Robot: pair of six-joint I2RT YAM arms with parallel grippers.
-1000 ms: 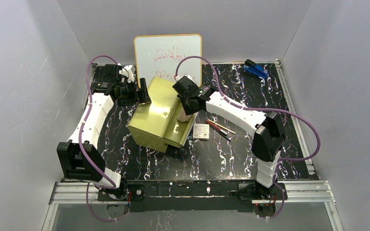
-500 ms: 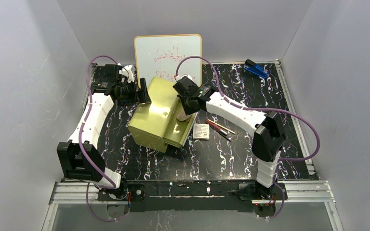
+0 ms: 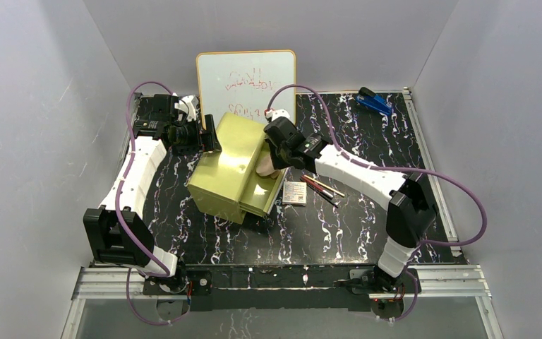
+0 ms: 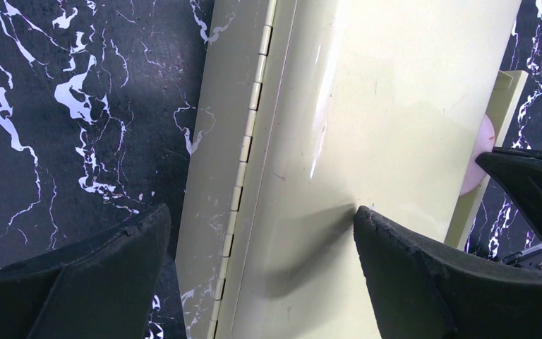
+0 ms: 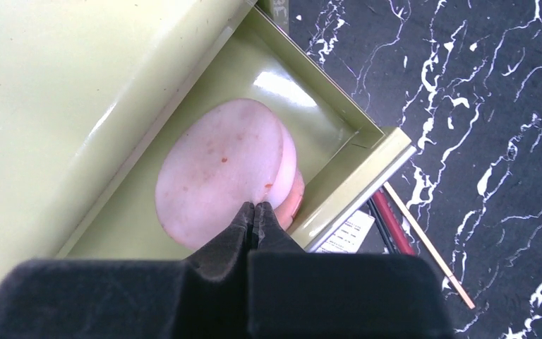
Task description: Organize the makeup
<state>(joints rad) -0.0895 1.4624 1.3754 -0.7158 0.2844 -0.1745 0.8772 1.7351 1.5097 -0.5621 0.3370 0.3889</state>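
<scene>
**Discs in the drawer; packet and stick yet to be stowed**

The table [image 3: 324, 226] carries the green box [image 3: 229, 166] at centre-left, with a whiteboard [image 3: 247, 81] standing behind it. My left gripper [image 4: 260, 212] sits over the box top with its jaws wide apart, straddling the hinge line; I judge it to be steadying the box. The drawer [image 5: 360, 183] stands open toward the right arm. In it lies the large disc [image 5: 219, 173], overlapping the small disc [image 5: 295, 194]. My right gripper [image 5: 254, 212] has its fingers pressed together at the large disc's near edge. I cannot tell whether they pinch it.

To finish this step well, I would lift straight up until clear of the drawer rim, then swing right. The rim and the overhanging box top leave little room. Just outside the drawer's corner lie the packet [image 5: 346, 233] and the red stick [image 5: 392, 226], close together; open table extends beyond them.
</scene>
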